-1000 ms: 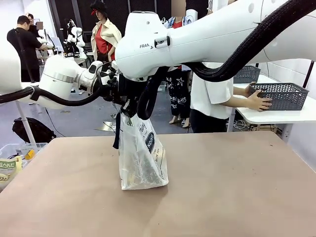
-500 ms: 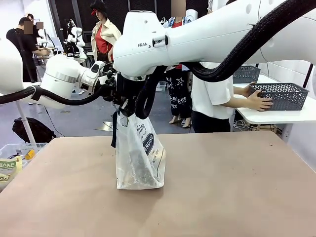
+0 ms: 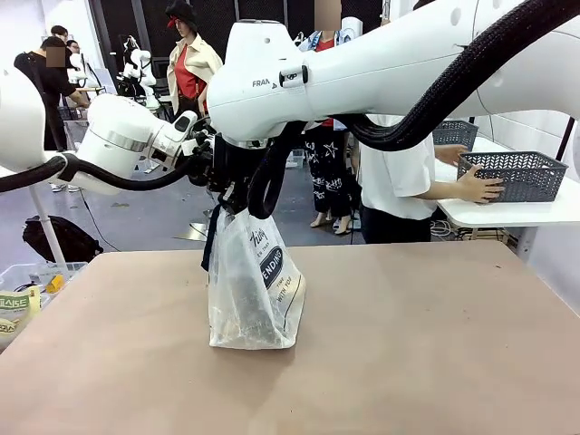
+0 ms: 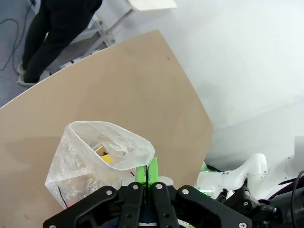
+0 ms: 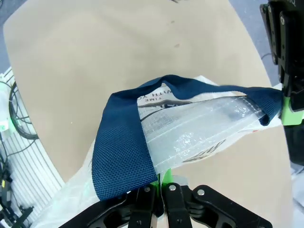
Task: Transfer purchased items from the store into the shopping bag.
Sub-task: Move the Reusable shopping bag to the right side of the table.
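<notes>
The shopping bag (image 3: 254,292) stands on the brown table (image 3: 417,353), its "SPENDING" print facing right. Both grippers meet at its top. My left gripper (image 4: 146,172) is shut on the bag's rim (image 4: 142,151); in the front view it (image 3: 207,170) sits partly behind the right arm. My right gripper (image 5: 161,179) is shut on the dark blue strap (image 5: 124,142), and it (image 3: 238,203) hangs just above the bag. Inside the open bag lies a yellow item (image 4: 108,157) with pale packets. A person's hand rests on the dark grey basket (image 3: 526,175).
The basket stands on a white side table (image 3: 517,213) at the far right, with a second grey basket (image 3: 453,136) behind it. A clear bin with packets (image 3: 20,294) sits off the table's left edge. The person stands behind the far edge.
The bag has shifted a little to the left with both grippers still holding its top. The person's other arm still reaches to the nearer basket.
</notes>
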Controlling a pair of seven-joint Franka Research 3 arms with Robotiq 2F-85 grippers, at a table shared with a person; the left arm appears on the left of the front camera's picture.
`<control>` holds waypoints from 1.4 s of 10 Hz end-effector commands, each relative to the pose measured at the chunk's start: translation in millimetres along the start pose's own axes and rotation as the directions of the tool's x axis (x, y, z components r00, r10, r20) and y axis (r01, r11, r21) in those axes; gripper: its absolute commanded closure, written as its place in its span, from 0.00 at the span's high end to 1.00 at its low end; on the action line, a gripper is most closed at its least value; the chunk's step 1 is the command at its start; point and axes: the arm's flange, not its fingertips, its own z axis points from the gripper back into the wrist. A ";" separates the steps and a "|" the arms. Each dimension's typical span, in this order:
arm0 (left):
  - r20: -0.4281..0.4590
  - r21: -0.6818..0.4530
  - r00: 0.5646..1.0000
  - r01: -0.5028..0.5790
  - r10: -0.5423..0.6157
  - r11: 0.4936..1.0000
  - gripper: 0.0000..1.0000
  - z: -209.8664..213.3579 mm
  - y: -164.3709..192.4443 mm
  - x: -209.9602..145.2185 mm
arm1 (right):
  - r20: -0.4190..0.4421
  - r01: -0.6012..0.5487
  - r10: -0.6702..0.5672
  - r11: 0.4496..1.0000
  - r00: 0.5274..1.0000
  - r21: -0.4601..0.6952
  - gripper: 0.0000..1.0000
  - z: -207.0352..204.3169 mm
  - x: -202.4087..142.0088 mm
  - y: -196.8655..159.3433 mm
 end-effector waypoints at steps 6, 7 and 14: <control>-0.029 0.076 0.998 -0.053 0.055 0.996 0.00 -8.9 -1.0 6.0 | 0.033 0.132 -0.130 0.990 0.991 -0.050 0.00 6.1 -0.9 11.4; -0.033 0.076 0.998 -0.053 0.056 0.996 0.00 -9.3 -1.6 5.8 | 0.014 0.157 -0.156 0.987 0.988 -0.042 0.05 9.0 -5.0 15.9; -0.060 0.082 0.997 -0.038 0.043 0.996 0.00 -11.1 -1.0 7.5 | 0.114 0.359 -0.345 0.924 0.932 -0.130 1.00 72.9 -51.7 37.4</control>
